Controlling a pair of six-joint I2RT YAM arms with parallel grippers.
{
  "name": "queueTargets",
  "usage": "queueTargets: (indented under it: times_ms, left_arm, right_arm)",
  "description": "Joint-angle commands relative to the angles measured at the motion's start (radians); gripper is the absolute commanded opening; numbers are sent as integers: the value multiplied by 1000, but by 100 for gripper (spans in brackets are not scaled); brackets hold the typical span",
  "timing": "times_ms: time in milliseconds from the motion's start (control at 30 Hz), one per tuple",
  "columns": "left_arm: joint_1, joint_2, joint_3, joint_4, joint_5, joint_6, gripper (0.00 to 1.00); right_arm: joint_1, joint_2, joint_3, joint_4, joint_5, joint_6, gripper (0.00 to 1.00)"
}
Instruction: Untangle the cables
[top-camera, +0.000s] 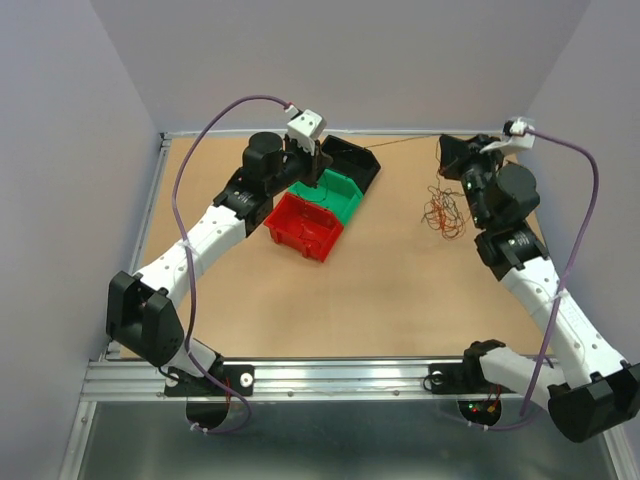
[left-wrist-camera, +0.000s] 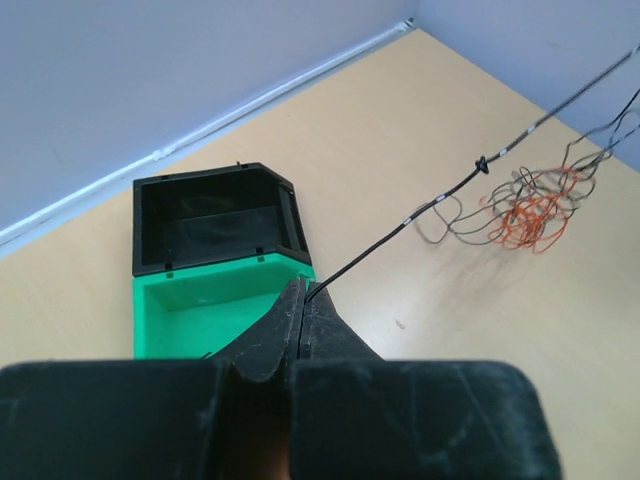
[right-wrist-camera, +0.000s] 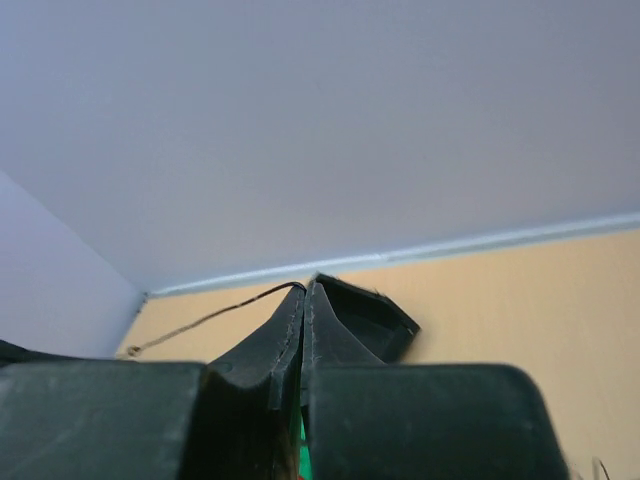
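Observation:
The cables (top-camera: 445, 212) hang and lie as a small clump of orange-red and dark curly wires (left-wrist-camera: 530, 205) at the right of the board. One thin dark cable (top-camera: 400, 143) is stretched taut between my two grippers. My left gripper (left-wrist-camera: 303, 290) is shut on its end above the green bin (left-wrist-camera: 190, 310), and the strand (left-wrist-camera: 400, 225) runs up and right past the clump. My right gripper (right-wrist-camera: 305, 287) is shut on the other end, with the wire (right-wrist-camera: 210, 318) leaving its tips to the left. In the top view the left gripper (top-camera: 315, 172) is over the bins and the right gripper (top-camera: 443, 147) is above the clump.
A black bin (top-camera: 352, 160), a green bin (top-camera: 330, 195) and a red bin (top-camera: 303, 225) sit in a diagonal row left of centre. The board's far edge (left-wrist-camera: 230, 115) meets the grey wall. Thick purple arm cables (top-camera: 185, 200) loop over each arm.

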Motion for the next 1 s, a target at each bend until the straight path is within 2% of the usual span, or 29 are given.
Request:
queueTargets:
  times_ms: [0, 67, 167, 233, 267, 300, 367, 433, 467, 567, 633, 667, 700, 800, 967]
  left_arm:
    - [60, -25, -6, 36, -30, 28, 0]
    - [59, -35, -23, 53, -10, 28, 0]
    - [59, -50, -50, 75, 9, 33, 0]
    - [60, -61, -66, 99, 23, 41, 0]
    - [60, -62, -72, 107, 24, 42, 0]
    - [60, -64, -86, 121, 32, 44, 0]
    - [59, -62, -92, 128, 75, 48, 0]
    - [57, -59, -100, 138, 118, 51, 0]
    - [59, -55, -104, 144, 157, 51, 0]
    - [57, -38, -101, 145, 231, 59, 0]
    - [56, -24, -101, 145, 278, 74, 7]
    - [56, -19, -101, 142, 286, 83, 19]
    - [56, -18, -104, 141, 291, 88, 44]
    - [48, -9, -110, 150, 309, 97, 63]
    - [-4, 19, -101, 151, 325, 145, 79]
  right_arm:
    - [-34, 41, 317, 8, -34, -45, 1]
    - [-34, 76, 412, -12, -183, -34, 0]
    - [-33, 76, 407, -12, -259, -19, 0]
    - [-34, 58, 292, -15, -222, 4, 1]
    - [-34, 47, 234, -14, -132, 17, 1]
    - [-34, 35, 107, -12, -86, 41, 1]
    - [-34, 46, 13, -3, -38, 52, 0]
    - [-36, 69, -63, 52, -99, 35, 0]
    - [-36, 96, -68, 98, -187, 24, 1]
    - [-36, 141, 0, 106, -416, 12, 1]
    - [-36, 150, 27, 108, -577, 1, 0]
    - [-34, 150, 26, 121, -611, 3, 1]
    - [-34, 149, 21, 130, -640, 6, 1]
    - [-34, 144, 2, 149, -694, 7, 1]
    - [-34, 171, 0, 166, -782, 9, 1]
